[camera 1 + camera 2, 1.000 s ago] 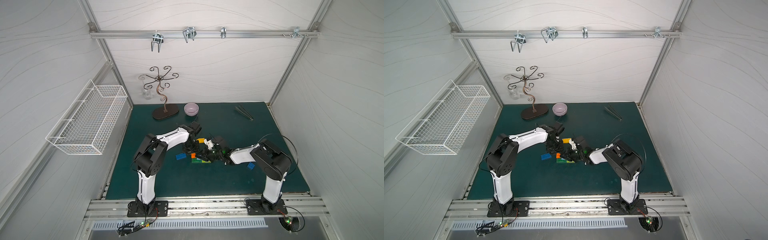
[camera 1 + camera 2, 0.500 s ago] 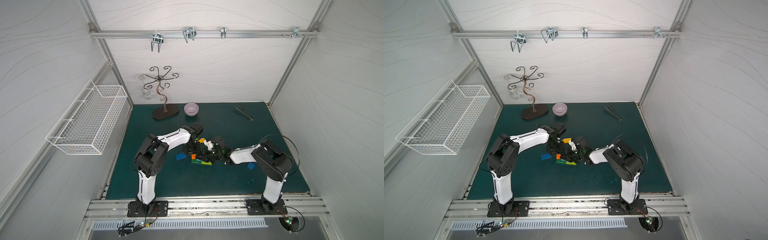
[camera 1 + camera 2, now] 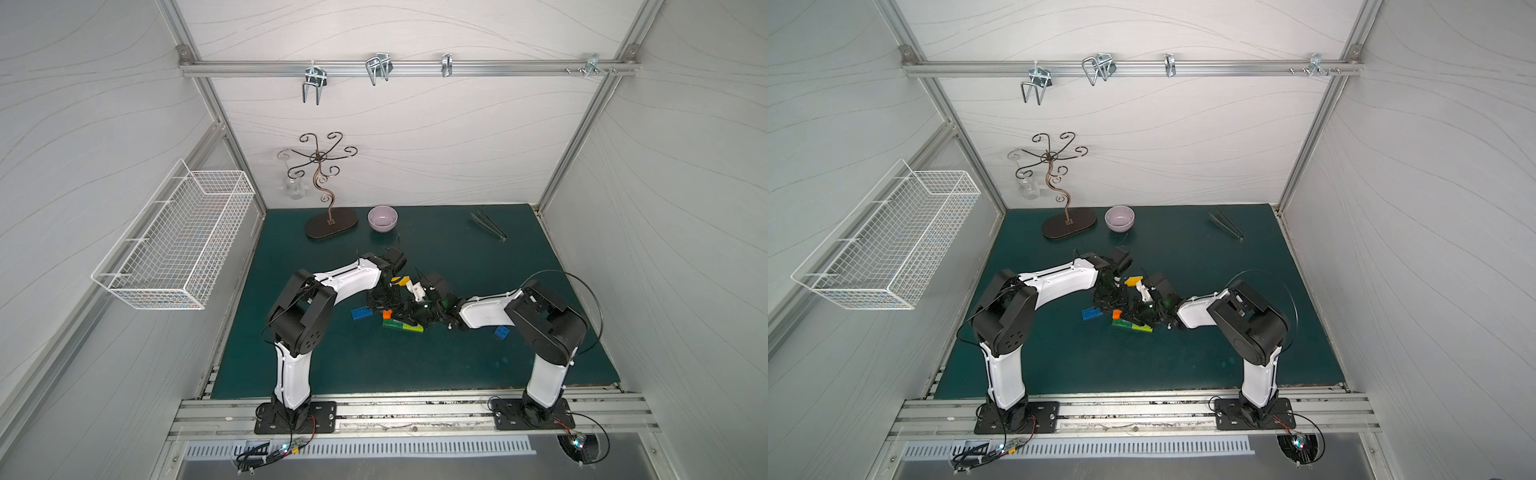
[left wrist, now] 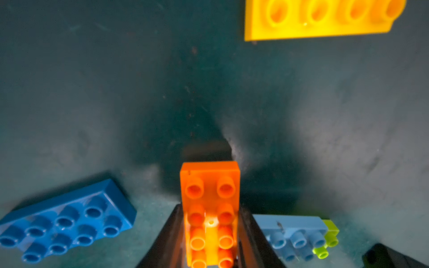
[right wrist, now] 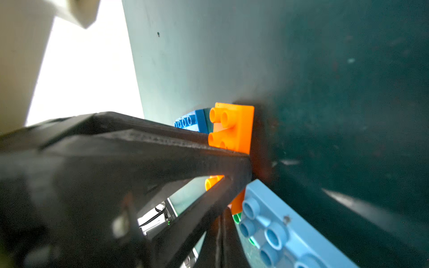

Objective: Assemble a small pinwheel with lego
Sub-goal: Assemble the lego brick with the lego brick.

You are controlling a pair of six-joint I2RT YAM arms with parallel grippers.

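My left gripper (image 4: 210,208) is shut on the orange lego brick (image 4: 210,185), studs toward its camera, low over the mat (image 3: 387,314). My right gripper (image 5: 222,213) is shut with nothing in it, its tip beside the orange brick (image 5: 234,127) and a light blue brick (image 5: 285,227). That light blue brick (image 4: 294,232) sits on green and lime bricks (image 3: 403,325). A dark blue brick (image 3: 361,312) lies to the left, a yellow brick (image 3: 401,281) behind. A small blue brick (image 3: 502,331) lies by the right arm. No joined pinwheel shows.
At the back of the green mat (image 3: 457,365) stand a metal jewellery tree (image 3: 328,224), a pale bowl (image 3: 382,218) and tongs (image 3: 488,224). A white wire basket (image 3: 178,245) hangs on the left wall. Both arms crowd the bricks at mid-mat.
Both arms have shifted only slightly around the bricks. The left gripper keeps its hold on the orange brick.
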